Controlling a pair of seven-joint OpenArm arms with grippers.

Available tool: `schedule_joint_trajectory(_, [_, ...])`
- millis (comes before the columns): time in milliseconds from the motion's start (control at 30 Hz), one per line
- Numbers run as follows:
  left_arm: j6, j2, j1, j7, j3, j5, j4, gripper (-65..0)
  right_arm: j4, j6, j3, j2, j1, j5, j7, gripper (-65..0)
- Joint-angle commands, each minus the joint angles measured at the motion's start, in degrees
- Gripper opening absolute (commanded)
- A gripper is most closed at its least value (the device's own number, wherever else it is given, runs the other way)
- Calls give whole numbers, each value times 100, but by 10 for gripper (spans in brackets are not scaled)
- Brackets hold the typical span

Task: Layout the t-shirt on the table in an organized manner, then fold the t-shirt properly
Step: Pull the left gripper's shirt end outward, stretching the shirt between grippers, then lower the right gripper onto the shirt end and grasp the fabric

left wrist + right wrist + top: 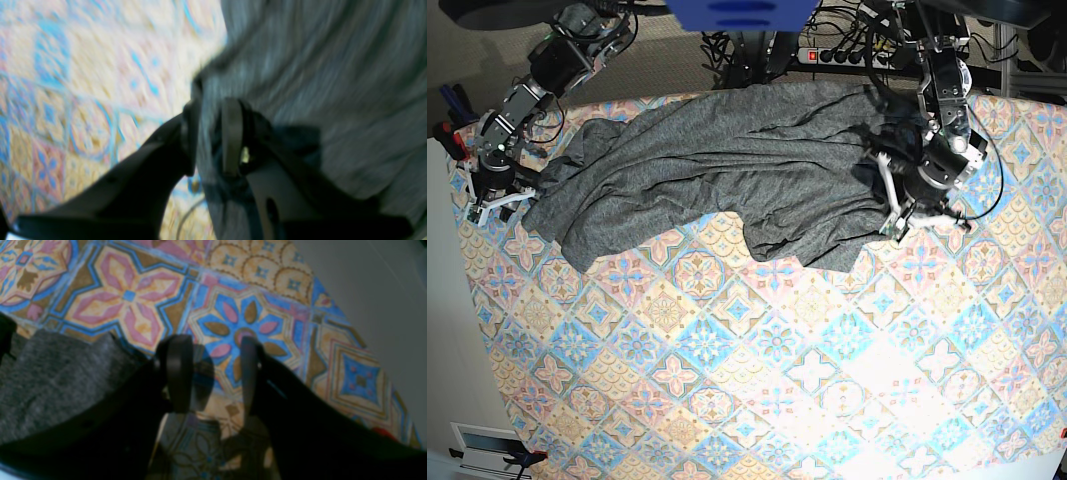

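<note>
The dark grey t-shirt (pixel 727 160) lies wrinkled and spread across the far part of the table (pixel 727 380), whose cloth has a pastel tile pattern. At its right side my left gripper (pixel 895 218) is well above the shirt's edge. In the blurred left wrist view, this gripper (pixel 210 133) is slightly open above the t-shirt (pixel 317 66). At the shirt's left end my right gripper (pixel 495 205) stands just off the fabric. The right wrist view shows it (pixel 213 373) open over bare cloth with nothing between its fingers, the t-shirt (pixel 50 383) beside it.
What looks like a power strip (pixel 837 52) lies at the near left corner of the picture. A blue object (pixel 737 12) hangs at the top centre. In the right wrist view the table's edge runs close by the right gripper, with grey floor (pixel 367 290) beyond it.
</note>
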Motion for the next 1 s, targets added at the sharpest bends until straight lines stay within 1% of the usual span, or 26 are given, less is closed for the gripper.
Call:
schedule_joint_trajectory(0, [29,-9,-205,-113,-20,-168,146,-524,85,-9,-7,101,90,66,153,-426])
schedule_joint_trajectory(100, [29,35,-609,-104,-20,-326,128,-524,85,-9,-7,101,90,66,153,-426])
schedule_joint_trajectory(167, [29,229,-926,-104,-37,-273,5,-524,85,-9,-7,101,82,57,153,-427])
schedule_joint_trajectory(233, [29,378,-1198,-104,7,8,-127,-524,156,-9,-77,101,55,57,162,-428])
schedule_joint_trajectory(333, [29,528,-1462,-42,15,377,-435,-524,367,-9,-491,101,46,57,162,-428])
schedule_joint_trajectory(400, [29,536,-1594,265,130,492,-813,-524,534,-9,-772,101,38,57,162,-428])
schedule_joint_trajectory(467, [29,519,-1611,450,341,474,-1085,-524,569,-9,-877,101,38,66,162,-428])
schedule_joint_trajectory(533, [29,519,-1497,459,473,509,-1305,-525,543,-9,-860,101,46,66,162,-428])
schedule_joint_trajectory(600, [29,501,-1330,450,464,509,-1463,-525,534,-9,-860,101,46,66,162,-428])
schedule_joint_trajectory(667, [29,378,-1207,362,429,500,-1534,-525,525,-17,-860,101,46,66,162,-428])
schedule_joint_trajectory(733, [29,273,-1031,230,446,483,-1560,-525,525,-35,-798,101,38,74,162,-428])
schedule_joint_trajectory(833, [29,246,-838,72,455,518,-1639,-524,525,-35,-209,101,38,74,162,-428])
schedule_joint_trajectory(900, [29,229,-820,-95,455,518,-1999,-524,516,-35,142,101,73,74,162,-426])
schedule_joint_trajectory(967, [29,220,-1013,-403,446,518,-2650,-524,516,-35,248,101,64,74,162,-426])
